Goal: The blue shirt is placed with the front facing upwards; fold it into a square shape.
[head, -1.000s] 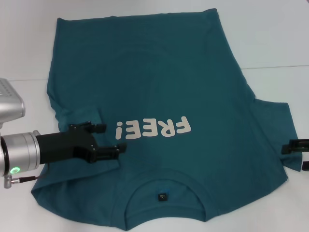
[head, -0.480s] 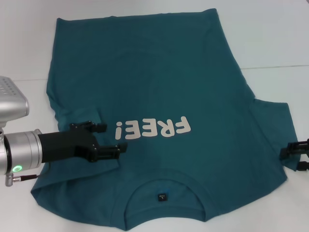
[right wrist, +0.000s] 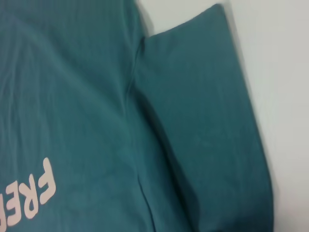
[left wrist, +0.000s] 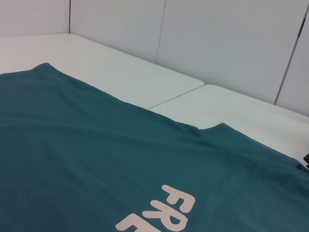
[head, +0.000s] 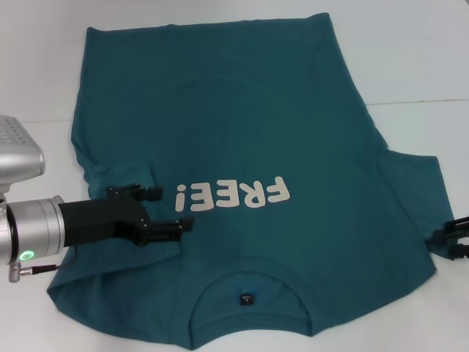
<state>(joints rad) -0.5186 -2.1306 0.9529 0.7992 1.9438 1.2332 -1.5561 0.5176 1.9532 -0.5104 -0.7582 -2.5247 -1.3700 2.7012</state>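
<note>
The blue shirt is plain dark teal with white "FREE!" lettering and a small dark neck label, lying on a white counter.

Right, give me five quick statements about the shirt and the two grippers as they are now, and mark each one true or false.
1. The blue shirt lies with its white lettering facing up. True.
2. The left gripper is over the shirt, beside the lettering, fingers apart. True.
3. The shirt is already folded into a square. False: the body is spread out on the table, with the right sleeve still spread flat.
4. The right gripper is over the neck label. False: it is at the outer edge of the right sleeve; the neck label is at the collar, with no gripper over it.
5. The collar lies at the side nearest the robot. True.
</note>
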